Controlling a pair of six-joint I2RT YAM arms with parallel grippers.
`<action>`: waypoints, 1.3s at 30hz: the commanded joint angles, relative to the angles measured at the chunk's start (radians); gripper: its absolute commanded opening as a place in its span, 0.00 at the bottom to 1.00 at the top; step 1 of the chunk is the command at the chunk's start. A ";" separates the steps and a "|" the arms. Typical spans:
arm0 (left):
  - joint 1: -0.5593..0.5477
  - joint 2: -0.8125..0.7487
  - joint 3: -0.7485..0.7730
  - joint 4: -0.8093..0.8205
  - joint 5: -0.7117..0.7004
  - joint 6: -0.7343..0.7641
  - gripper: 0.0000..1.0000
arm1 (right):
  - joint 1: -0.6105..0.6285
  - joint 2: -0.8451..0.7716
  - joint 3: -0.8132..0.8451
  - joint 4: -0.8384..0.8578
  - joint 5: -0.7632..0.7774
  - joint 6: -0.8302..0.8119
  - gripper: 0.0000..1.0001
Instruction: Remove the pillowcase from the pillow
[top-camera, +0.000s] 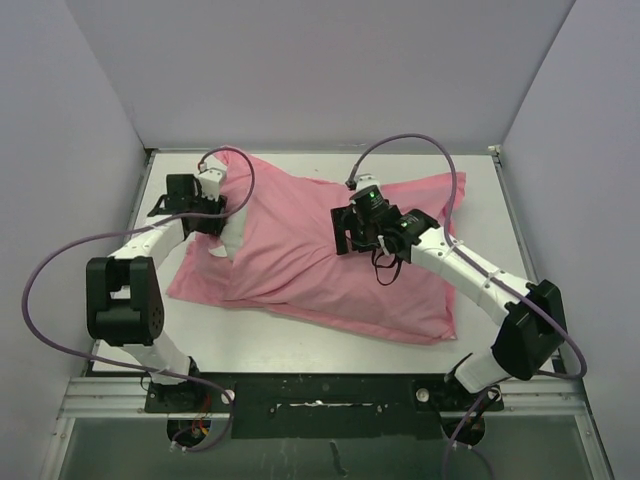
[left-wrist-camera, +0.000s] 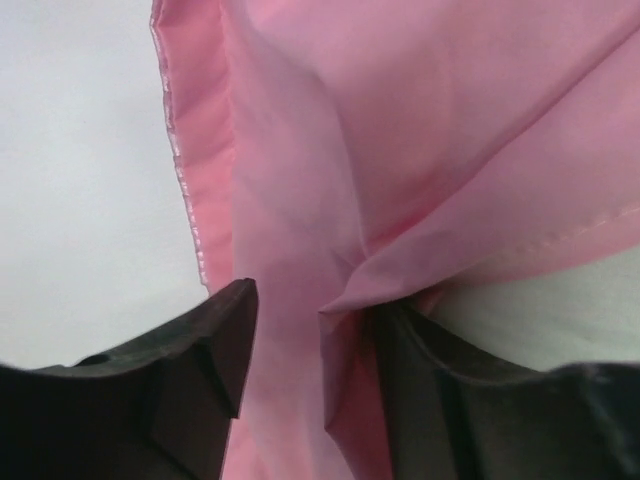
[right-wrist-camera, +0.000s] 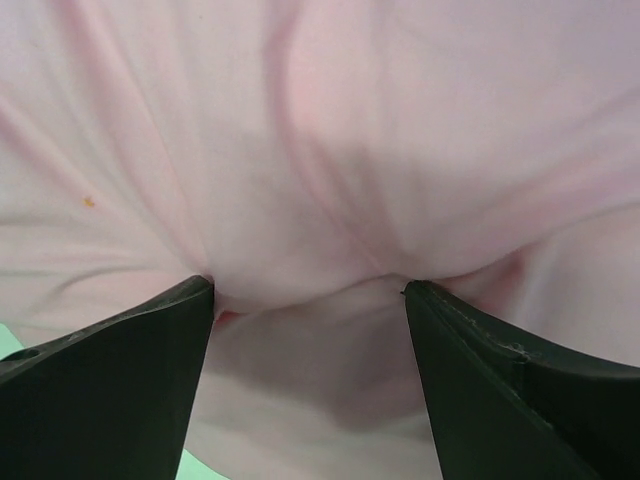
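Observation:
The pink satin pillowcase (top-camera: 300, 255) covers the pillow and lies slantwise on the white table (top-camera: 330, 350). The off-white pillow (top-camera: 233, 240) peeks out at the case's left opening and also shows in the left wrist view (left-wrist-camera: 545, 310). My left gripper (top-camera: 222, 216) is at that opening, jaws open, with a fold and hem of the pillowcase (left-wrist-camera: 300, 150) between them (left-wrist-camera: 310, 320); the fabric drapes over the right finger. My right gripper (top-camera: 343, 237) is open and presses its tips (right-wrist-camera: 310, 290) down into the pillowcase (right-wrist-camera: 330, 130) over the pillow's middle.
Grey walls enclose the table on the left, back and right. Bare table shows in front of the pillow and left of the hem (left-wrist-camera: 80, 200). The right arm (top-camera: 480, 280) crosses the pillow's right end. Purple cables (top-camera: 410, 140) loop above both arms.

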 joint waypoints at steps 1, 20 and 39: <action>0.008 0.066 0.047 0.030 -0.089 0.009 0.55 | -0.055 -0.102 -0.025 -0.085 0.026 -0.017 0.80; 0.016 -0.040 0.375 -0.152 0.384 -0.292 0.00 | -0.065 -0.315 -0.441 -0.077 0.015 0.169 0.76; -0.075 -0.198 0.918 -0.114 0.797 -0.540 0.00 | 0.155 0.268 -0.133 0.675 -0.134 0.323 0.84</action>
